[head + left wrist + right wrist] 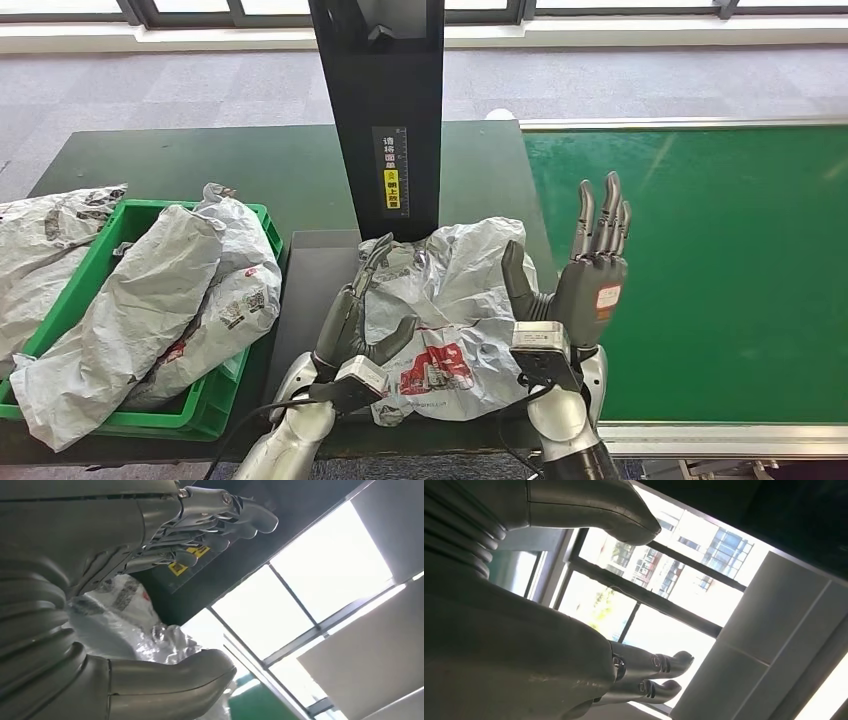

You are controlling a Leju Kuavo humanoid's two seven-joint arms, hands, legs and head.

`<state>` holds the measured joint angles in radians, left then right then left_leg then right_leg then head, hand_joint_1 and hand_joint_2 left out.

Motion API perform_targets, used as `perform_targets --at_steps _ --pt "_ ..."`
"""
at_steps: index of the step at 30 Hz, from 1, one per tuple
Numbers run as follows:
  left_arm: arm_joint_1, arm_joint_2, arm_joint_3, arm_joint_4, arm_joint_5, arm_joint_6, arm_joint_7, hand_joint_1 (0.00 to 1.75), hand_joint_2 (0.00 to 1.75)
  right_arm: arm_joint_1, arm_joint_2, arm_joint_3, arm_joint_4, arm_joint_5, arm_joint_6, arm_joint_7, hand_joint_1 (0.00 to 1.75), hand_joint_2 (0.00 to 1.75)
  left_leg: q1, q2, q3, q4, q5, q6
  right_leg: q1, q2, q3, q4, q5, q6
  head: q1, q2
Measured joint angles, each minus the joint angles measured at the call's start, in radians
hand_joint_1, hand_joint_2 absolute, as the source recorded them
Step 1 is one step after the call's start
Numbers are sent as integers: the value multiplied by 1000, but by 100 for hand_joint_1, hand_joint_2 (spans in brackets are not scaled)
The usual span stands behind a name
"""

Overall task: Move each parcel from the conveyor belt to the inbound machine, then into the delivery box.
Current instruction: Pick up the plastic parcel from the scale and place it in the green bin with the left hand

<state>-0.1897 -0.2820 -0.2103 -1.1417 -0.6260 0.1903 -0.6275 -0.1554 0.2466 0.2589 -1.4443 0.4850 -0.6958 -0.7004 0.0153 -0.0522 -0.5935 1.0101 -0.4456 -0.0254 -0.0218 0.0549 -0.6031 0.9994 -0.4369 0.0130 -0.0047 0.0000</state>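
Note:
A crumpled grey parcel (450,300) with red print lies on the grey platform (310,290) of the inbound machine, at the foot of its black post (385,110). My left hand (355,325) is raised over the parcel's left side, fingers stretched along it and thumb spread over it. The left wrist view has the same parcel (125,615) between the straight fingers (220,520) and the thumb (190,672), not clamped. My right hand (588,275) is raised just right of the parcel, fingers straight and upward, holding nothing. In the right wrist view that hand (524,645) is against the windows.
A green delivery crate (75,285) at the left holds two large grey parcels (160,300). Another grey bag (50,240) lies beyond its left rim. The green conveyor belt (720,260) stretches along the right, with a metal rail at its near edge.

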Motion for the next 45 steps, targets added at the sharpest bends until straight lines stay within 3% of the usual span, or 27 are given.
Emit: perform_targets --at_steps 3,7,10,18,26,27,30,31,41,45 --pt "-61 -11 -19 134 -164 73 87 0 175 3 14 -32 -36 34 -1 0 0 175 0 -1 0 0 0 0 0 -2 1 0 0 0 0 0" --pt "-124 -30 -26 333 -261 174 104 0 175 7 24 -85 -68 37 -1 2 0 175 0 0 0 0 1 1 -1 0 2 0 2 1 0 0" --pt "-145 -38 -27 416 -279 195 113 0 175 11 27 -105 -80 37 -1 2 0 175 0 0 0 0 1 1 -1 1 1 0 2 1 0 0" --pt "-186 -51 -59 537 -449 232 293 0 175 12 29 -129 -86 35 -1 2 0 175 0 0 0 0 1 1 -1 0 1 0 2 1 0 0" --pt "-200 -56 -82 587 -505 235 348 0 175 13 29 -133 -87 32 -1 2 0 175 0 0 0 0 1 1 -1 0 1 0 2 1 0 0" --pt "-203 -57 -87 595 -525 231 366 14 175 13 29 -133 -87 32 -1 2 0 175 0 0 0 0 1 1 -1 0 1 0 2 1 0 0" --pt "-218 -61 -100 622 -583 210 415 144 175 13 29 -135 -87 30 -1 2 0 175 0 -1 0 0 1 1 -1 -1 2 0 2 2 0 0" --pt "-224 -63 -105 631 -601 203 430 173 175 14 29 -135 -87 29 -1 2 0 175 0 -1 0 0 1 1 -1 -1 2 0 2 2 0 0" --pt "-258 -75 -139 676 -721 175 518 175 175 16 29 -137 -87 19 -1 2 0 175 0 -2 5 0 0 1 -1 -3 8 0 1 2 0 0" --pt "-263 -76 -154 677 -798 205 592 175 175 19 29 -137 -87 19 -1 2 0 175 0 -1 7 0 0 1 -1 -2 10 0 1 2 0 0"
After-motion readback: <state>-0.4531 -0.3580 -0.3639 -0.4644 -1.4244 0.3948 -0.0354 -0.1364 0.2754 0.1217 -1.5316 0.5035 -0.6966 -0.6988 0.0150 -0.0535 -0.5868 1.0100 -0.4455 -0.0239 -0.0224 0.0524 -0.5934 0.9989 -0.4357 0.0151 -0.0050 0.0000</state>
